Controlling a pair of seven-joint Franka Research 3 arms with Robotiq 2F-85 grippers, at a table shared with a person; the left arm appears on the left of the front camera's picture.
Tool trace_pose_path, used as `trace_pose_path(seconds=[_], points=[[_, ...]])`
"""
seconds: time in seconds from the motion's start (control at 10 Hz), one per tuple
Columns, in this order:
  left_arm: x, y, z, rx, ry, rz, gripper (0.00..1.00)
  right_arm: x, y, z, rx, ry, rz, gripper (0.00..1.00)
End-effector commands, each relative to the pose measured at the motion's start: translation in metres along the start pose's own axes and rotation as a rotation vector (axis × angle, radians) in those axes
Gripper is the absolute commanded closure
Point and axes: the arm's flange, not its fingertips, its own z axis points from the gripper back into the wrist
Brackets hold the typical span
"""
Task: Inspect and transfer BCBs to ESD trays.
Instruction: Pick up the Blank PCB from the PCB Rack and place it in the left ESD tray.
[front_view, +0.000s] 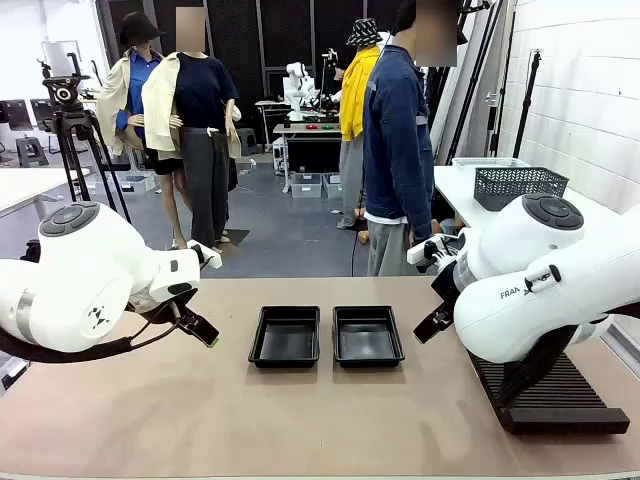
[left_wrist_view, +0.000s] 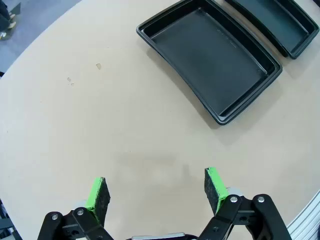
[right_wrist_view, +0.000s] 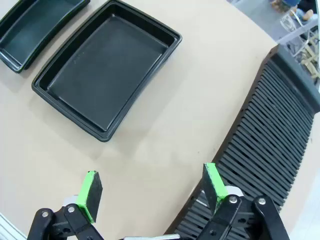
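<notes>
Two ESD trays, front view: left tray (front_view: 285, 338) and right tray (front_view: 367, 337), side by side at middle of table (front_view: 300, 430), long sides close, not touching. Left of both, apart from them: left gripper (front_view: 208, 337), hangs above table. Right of both: right gripper (front_view: 424, 330), hangs near ribbed black rack (front_view: 560, 400). At far edge: person (front_view: 398, 150) in blue jacket, stands.

Left wrist view: left gripper (left_wrist_view: 156, 192), spread wide, green pads (left_wrist_view: 97, 196) grasp nothing, over table; left tray (left_wrist_view: 212, 57) ahead, right tray (left_wrist_view: 282, 20) beyond.

Right wrist view: right gripper (right_wrist_view: 152, 189), likewise parted, nothing between pads (right_wrist_view: 214, 182); right tray (right_wrist_view: 107, 70) ahead, left tray (right_wrist_view: 35, 22) beyond, rack (right_wrist_view: 280, 135) beside one finger.
</notes>
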Motion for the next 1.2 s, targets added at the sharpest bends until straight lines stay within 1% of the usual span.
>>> trace_pose_path(seconds=[0.0, 1.1], points=[[0.0, 0.0, 0.0, 0.0, 0.0, 0.0, 0.0, 0.0, 0.0, 0.0, 0.0, 0.0, 0.0, 0.0], [0.0, 0.0, 0.0, 0.0, 0.0, 0.0, 0.0, 0.0, 0.0, 0.0, 0.0, 0.0, 0.0, 0.0]])
